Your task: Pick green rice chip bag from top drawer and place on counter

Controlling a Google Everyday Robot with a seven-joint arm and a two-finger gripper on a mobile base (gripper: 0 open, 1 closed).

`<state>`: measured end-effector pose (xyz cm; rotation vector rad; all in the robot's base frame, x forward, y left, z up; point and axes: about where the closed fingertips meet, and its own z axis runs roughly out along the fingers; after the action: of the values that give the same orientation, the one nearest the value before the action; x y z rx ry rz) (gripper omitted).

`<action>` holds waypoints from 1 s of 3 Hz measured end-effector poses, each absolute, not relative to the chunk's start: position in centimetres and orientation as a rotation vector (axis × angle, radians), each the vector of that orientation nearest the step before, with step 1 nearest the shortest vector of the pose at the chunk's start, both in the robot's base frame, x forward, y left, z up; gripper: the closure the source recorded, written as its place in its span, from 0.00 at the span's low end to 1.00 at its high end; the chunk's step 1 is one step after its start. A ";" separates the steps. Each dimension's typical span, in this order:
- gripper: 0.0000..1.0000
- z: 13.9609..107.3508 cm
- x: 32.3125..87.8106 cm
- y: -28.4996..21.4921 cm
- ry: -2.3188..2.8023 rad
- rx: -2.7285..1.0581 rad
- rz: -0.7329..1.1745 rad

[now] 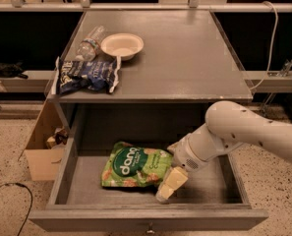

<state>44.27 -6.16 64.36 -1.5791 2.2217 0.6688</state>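
The green rice chip bag (133, 166) lies flat on the bottom of the open top drawer (135, 218), left of centre, with its "dang" label facing up. My gripper (169, 185) reaches down into the drawer from the right, its cream tip low at the bag's right front corner, touching or almost touching it. The white arm (253, 132) comes in over the drawer's right wall. The grey counter (185, 58) sits directly above the drawer.
On the counter's left part lie a dark blue and white snack bag (86, 77), a white bowl (122, 45) and a tipped plastic bottle (90, 42). An open cardboard box (40, 151) stands on the floor left of the drawer. A cable (271, 38) hangs at the right.
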 end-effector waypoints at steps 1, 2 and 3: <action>0.19 64.4 44.3 -6.2 2.222 -1.579 0.669; 0.43 64.4 44.3 -6.2 2.222 -1.579 0.669; 0.65 64.4 44.3 -6.2 2.222 -1.579 0.669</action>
<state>44.27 -6.15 64.36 -1.5792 2.2217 0.6688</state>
